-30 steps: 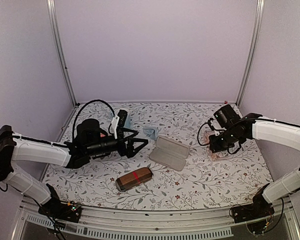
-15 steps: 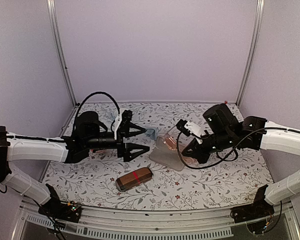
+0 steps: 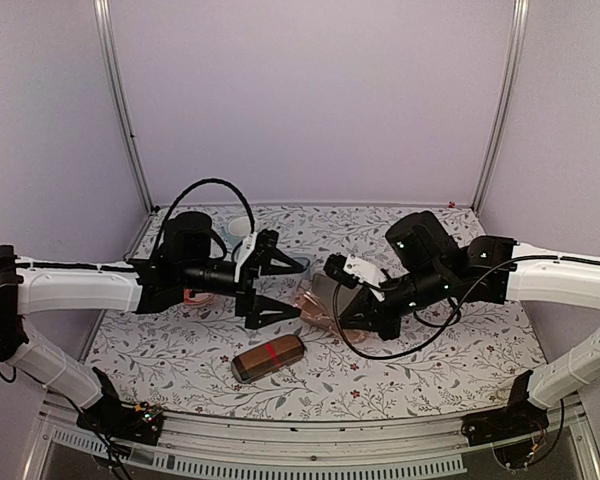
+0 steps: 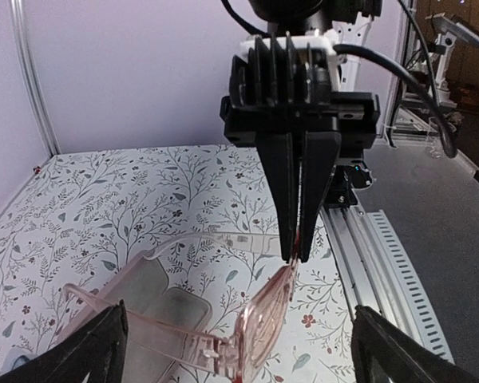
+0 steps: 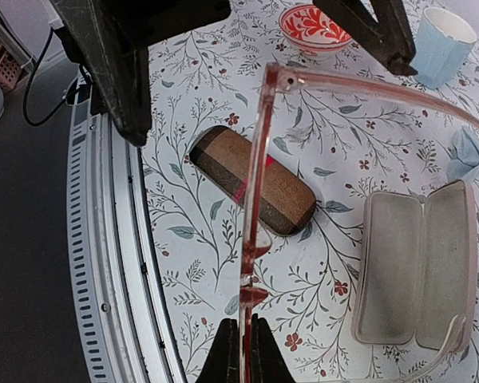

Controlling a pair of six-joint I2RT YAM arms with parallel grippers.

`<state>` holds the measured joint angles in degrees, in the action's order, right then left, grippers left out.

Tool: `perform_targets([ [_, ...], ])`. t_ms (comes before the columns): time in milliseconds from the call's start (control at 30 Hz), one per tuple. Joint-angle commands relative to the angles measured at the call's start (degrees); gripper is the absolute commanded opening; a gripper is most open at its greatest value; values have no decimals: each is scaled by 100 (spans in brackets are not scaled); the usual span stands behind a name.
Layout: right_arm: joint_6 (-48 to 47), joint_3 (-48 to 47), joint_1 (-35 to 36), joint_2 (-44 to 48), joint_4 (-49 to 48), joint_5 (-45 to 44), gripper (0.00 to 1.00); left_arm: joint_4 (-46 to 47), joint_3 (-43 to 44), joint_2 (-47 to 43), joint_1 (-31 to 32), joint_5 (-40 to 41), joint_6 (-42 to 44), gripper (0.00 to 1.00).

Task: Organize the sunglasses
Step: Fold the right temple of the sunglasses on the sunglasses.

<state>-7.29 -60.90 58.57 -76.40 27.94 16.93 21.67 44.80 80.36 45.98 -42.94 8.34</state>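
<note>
Left jaws wide, right jaws tight together.

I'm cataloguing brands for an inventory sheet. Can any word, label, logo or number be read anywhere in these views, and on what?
No text can be read in any view.
Brown case: only a checked pattern and a red band, no lettering.
Pinkish sunglasses: no marking shows on the frame.
Open pale case, bowl and cup: no lettering; the bowl bears only a red pattern.

Glossy translucent plastic sunglasses point(image 4: 263, 311); matt grey-lined case point(image 5: 415, 263)
</note>
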Motion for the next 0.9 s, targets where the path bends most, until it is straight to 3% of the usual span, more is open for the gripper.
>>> perform_targets([
  [0, -113, -176, 79, -88, -145, 162, 0, -195, 229, 182, -65, -344, 19, 96],
  [533, -111, -118, 94, -62, -331, 98, 0, -147, 410, 660, 49, -865, -353, 78],
  [867, -6, -128, 93, -226, -306, -563, 0, -435, 619, 927, 190, -1134, -396, 51],
])
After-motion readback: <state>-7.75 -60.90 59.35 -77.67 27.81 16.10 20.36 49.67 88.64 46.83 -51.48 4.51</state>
